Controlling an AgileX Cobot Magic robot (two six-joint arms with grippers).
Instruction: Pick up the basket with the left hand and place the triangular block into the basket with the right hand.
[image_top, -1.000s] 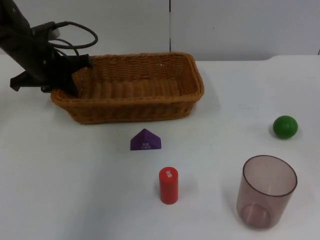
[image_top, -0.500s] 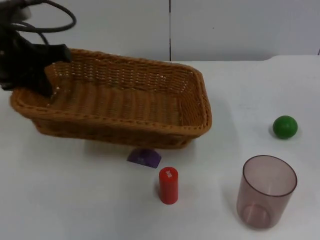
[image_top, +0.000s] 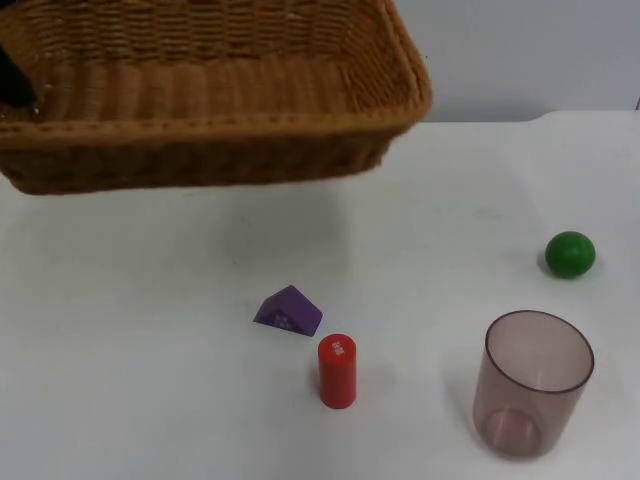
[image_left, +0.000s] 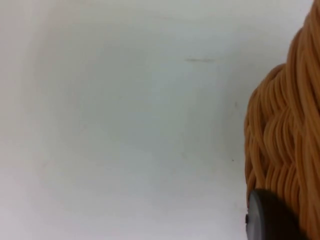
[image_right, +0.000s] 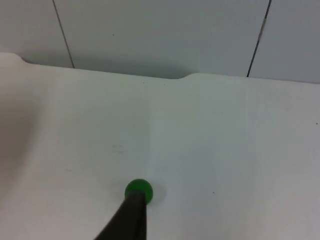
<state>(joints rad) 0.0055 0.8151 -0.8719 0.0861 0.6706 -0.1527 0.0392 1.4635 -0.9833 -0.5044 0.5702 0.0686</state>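
Observation:
The brown wicker basket (image_top: 210, 150) hangs in the air above the table's back left, lifted well off the surface. My left gripper (image_top: 10, 82) is shut on its left rim; the left wrist view has the woven rim (image_left: 285, 130) beside a black fingertip (image_left: 270, 220). The purple triangular block (image_top: 288, 311) lies on the table in front of the basket, apart from it. My right gripper (image_right: 131, 220) waits over the table's right side, above the green ball (image_right: 139, 190), holding nothing that I can see.
A red cylinder (image_top: 337, 371) stands upright just right of and in front of the block. A clear brownish cup (image_top: 537, 380) stands at the front right. The green ball (image_top: 570, 254) lies further back at the right. The grey wall closes the back.
The left gripper has raised the basket from the table high toward the camera. The purple block has shifted a little toward the front and turned. The other objects stayed put.

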